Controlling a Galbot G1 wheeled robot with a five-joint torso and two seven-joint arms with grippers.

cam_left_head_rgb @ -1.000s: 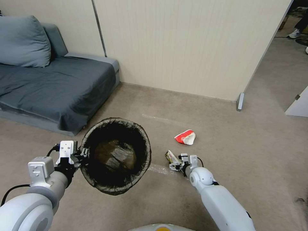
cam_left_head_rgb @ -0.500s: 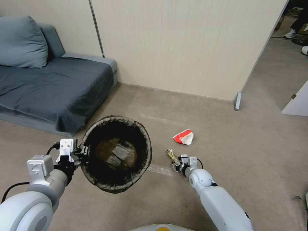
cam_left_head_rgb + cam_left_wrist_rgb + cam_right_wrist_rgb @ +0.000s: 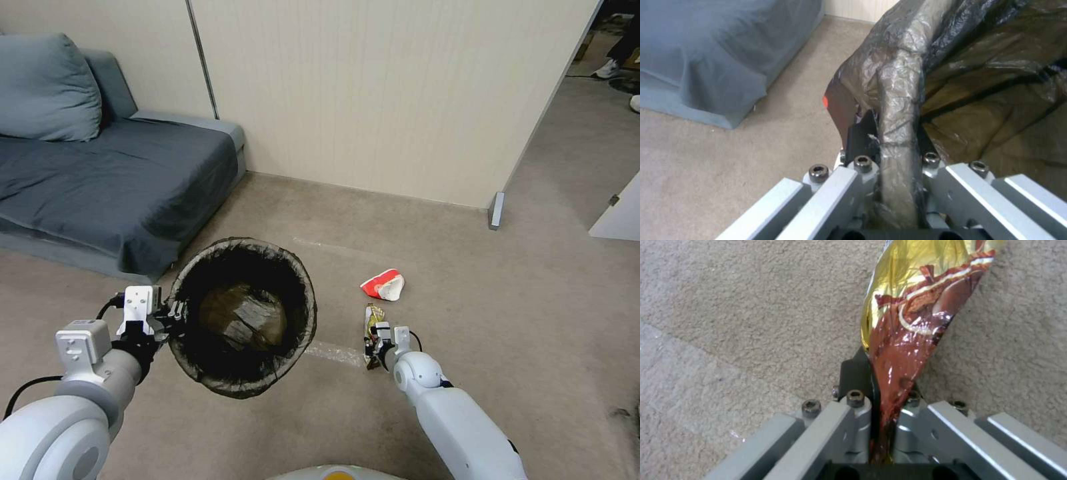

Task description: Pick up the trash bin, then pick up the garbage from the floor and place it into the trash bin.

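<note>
Beige carpet stretched under me toward the panelled wall. Nearest, my left gripper stayed clamped on the liner-wrapped rim of the trash bin, holding it off the floor, tilted, mouth up, as half a second before. My right gripper was pinched tight on one end of the yellow-brown snack packet; that packet had swung from leaning left to pointing straight away from me. Just beyond it, the red-and-white wrapper lay unmoved on the carpet. Farther left stood the grey sofa.
</note>
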